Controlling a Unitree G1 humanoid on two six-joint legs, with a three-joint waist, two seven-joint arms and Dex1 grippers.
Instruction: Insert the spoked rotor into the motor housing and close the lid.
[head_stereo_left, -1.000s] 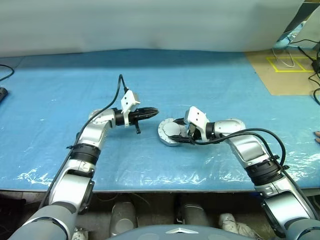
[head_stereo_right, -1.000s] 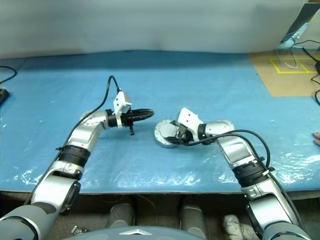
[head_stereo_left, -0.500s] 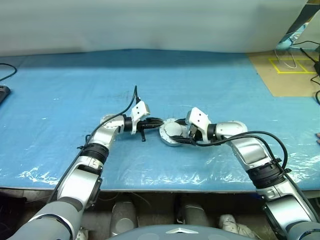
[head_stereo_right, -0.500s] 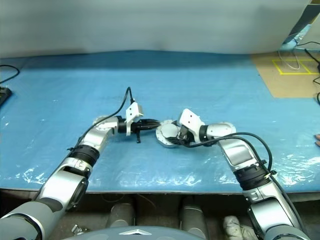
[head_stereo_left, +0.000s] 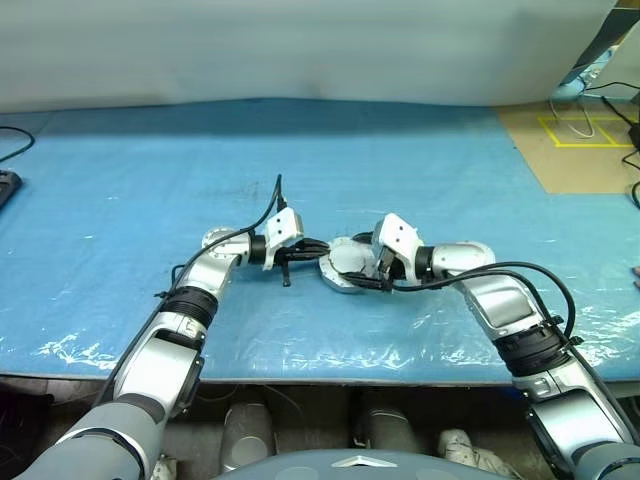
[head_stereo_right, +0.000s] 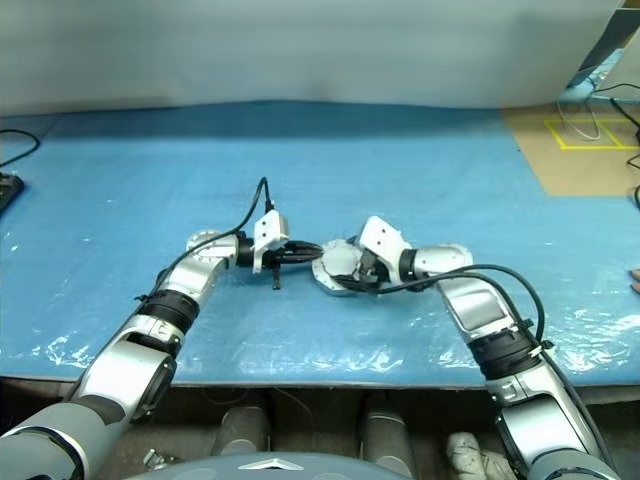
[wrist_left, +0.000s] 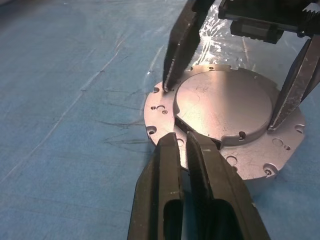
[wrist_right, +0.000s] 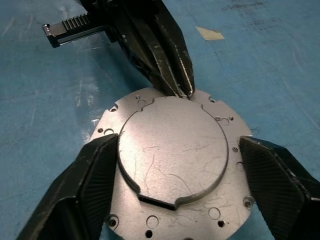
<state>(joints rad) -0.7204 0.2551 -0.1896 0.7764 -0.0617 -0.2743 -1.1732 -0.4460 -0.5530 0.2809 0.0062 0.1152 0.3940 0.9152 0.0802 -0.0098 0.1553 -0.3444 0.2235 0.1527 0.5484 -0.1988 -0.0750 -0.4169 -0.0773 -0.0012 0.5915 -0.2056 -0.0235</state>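
The motor housing (wrist_right: 226, 120), a round silver-grey can with a holed flange, sits mid-table on the blue sheet. The lid (wrist_right: 170, 150) lies on it, smooth grey face up. The spoked rotor is hidden. My right gripper (wrist_right: 178, 145) is open, with one black finger on each side of the lid and a small gap to its rim. From the other side, my left gripper (wrist_left: 182, 142) is shut, its tips against the lid's edge by a notch. In the head views the two grippers meet over the housing (head_stereo_left: 343, 268), the left gripper (head_stereo_left: 316, 246) reaching in from the left.
A wrinkled blue plastic sheet (head_stereo_left: 150, 170) covers the table. A brown board (head_stereo_left: 575, 145) with yellow tape and cables lies at the back right. A black cable (head_stereo_left: 10, 145) sits at the far left edge. The table's front edge (head_stereo_left: 300, 378) runs close below the arms.
My left gripper, still shut, has come down and to the right until its tips reach the lid's edge. The right gripper has stayed at the housing.
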